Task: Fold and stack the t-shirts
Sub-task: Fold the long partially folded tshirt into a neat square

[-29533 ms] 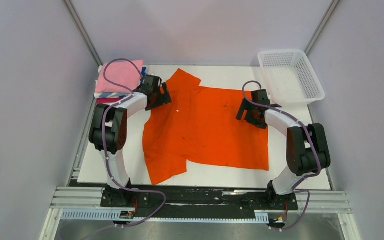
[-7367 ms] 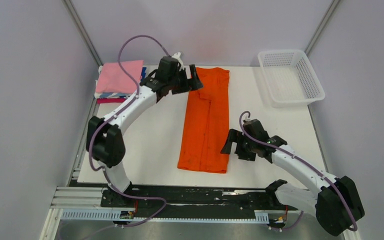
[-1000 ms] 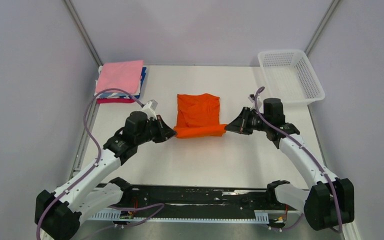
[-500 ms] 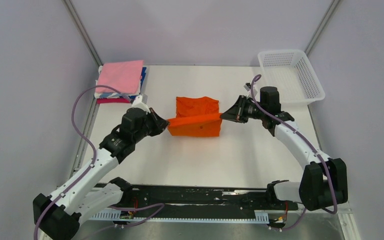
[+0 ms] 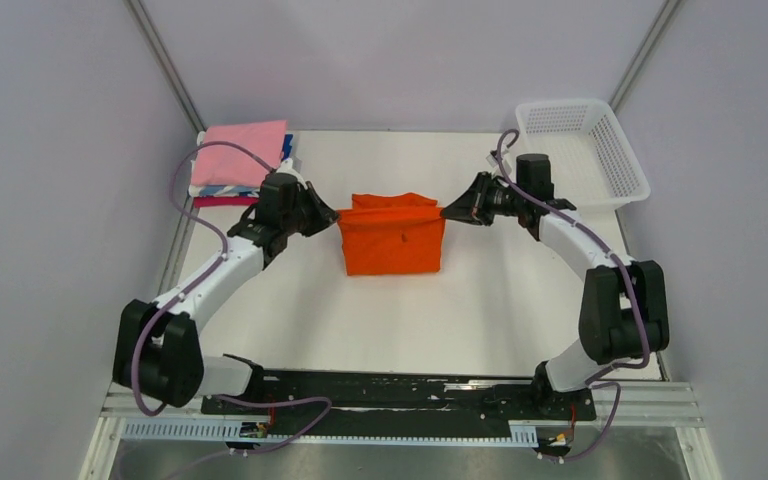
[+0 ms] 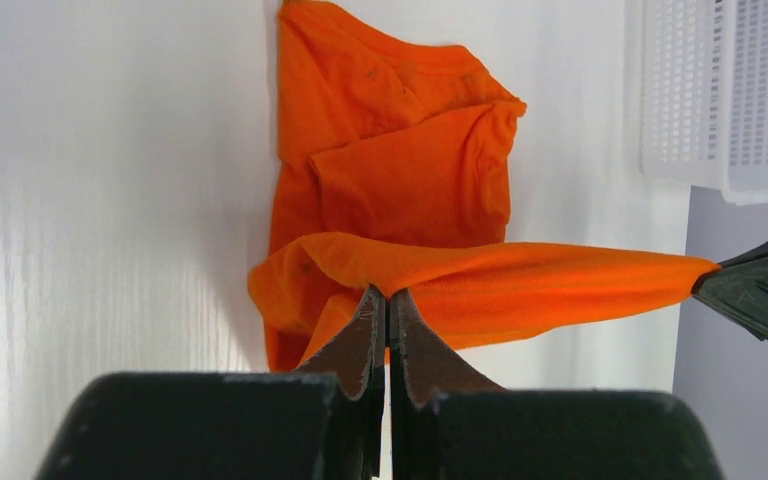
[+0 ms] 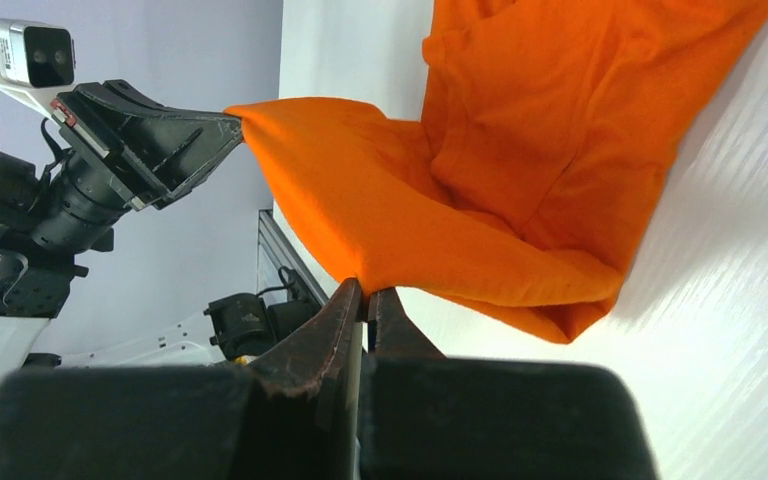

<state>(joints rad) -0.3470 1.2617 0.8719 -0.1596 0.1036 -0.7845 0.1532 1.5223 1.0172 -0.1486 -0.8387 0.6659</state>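
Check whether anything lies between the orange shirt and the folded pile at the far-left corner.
Nothing loose does. The orange t-shirt, pinched by the left gripper and right gripper, is mid-table; only the left arm lies toward the folded pile. The basket sits far right.

White table (image 5: pixel 410 320): orange t-shirt (image 5: pixel 392 248), shirt stack (image 5: pixel 240 155), mesh basket (image 5: pixel 565 104)

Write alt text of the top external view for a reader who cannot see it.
A folded orange t-shirt is held taut by one edge above a white table, the left end effector and right end effector each shut on a corner. A pink-topped stack of shirts lies far left, a white basket far right.
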